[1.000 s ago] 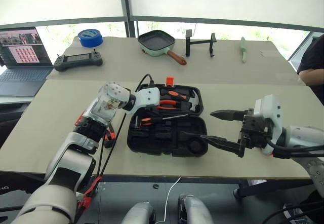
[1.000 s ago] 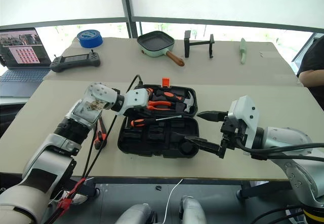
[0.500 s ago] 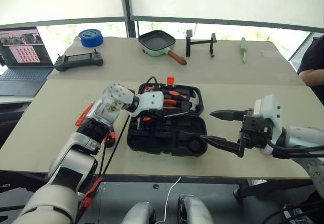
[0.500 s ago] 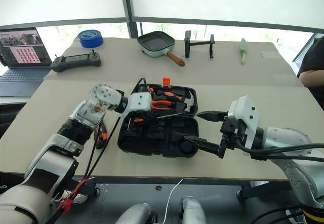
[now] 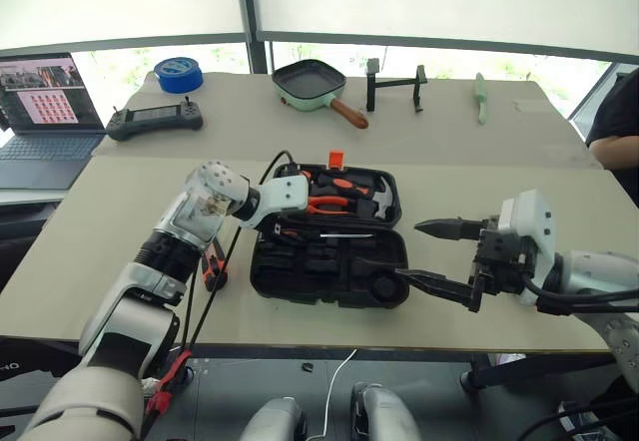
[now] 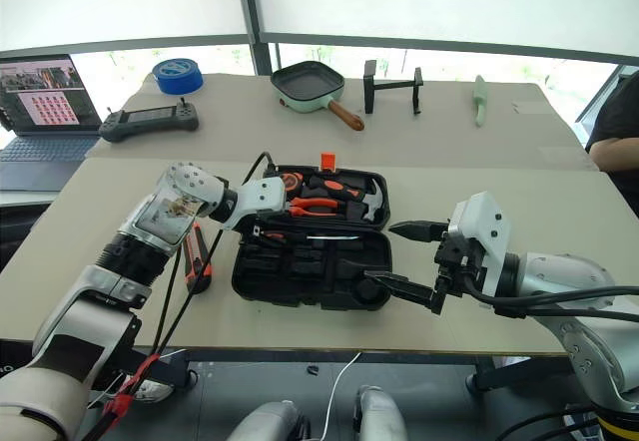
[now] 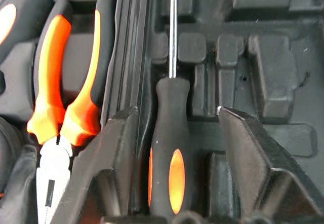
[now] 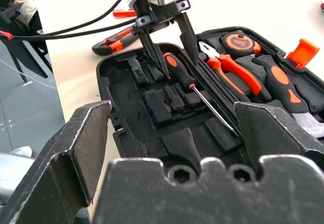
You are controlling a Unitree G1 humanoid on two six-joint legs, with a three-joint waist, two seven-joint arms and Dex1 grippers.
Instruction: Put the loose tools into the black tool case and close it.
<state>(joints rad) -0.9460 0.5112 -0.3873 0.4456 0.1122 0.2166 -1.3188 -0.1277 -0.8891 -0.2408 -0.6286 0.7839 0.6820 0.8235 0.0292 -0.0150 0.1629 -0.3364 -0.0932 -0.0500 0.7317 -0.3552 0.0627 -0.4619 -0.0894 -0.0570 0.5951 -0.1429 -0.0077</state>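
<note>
Your left pincer [image 8: 164,34] stands spread over the near-left part of the black moulded plastic hinged tool case [image 5: 329,266], one finger on each side of the orange-and-black-handled screwdriver [image 7: 169,148]. The screwdriver lies in the case with its steel shaft running along the tray, so this reads as a release: the fingers are apart from the handle, not pinching it. Your right pincer [image 5: 439,256] hangs wide and empty just past the case's right end, probably parked to keep clear.

The case lies open on the beige surface [image 5: 120,221], orange latch [image 5: 335,159] standing up at its far edge; orange-handled pliers [image 8: 235,69] sit in the far half.

An orange-black utility knife [image 6: 197,256] lies on the surface just left of the case, partly covered by your left arm and its cables. A slim red-orange tool [image 8: 124,13] beyond it is too cut off to name. Whether the screwdriver has seated fully in its recess you cannot tell, and the small tape measure can be made out in the case.
</note>
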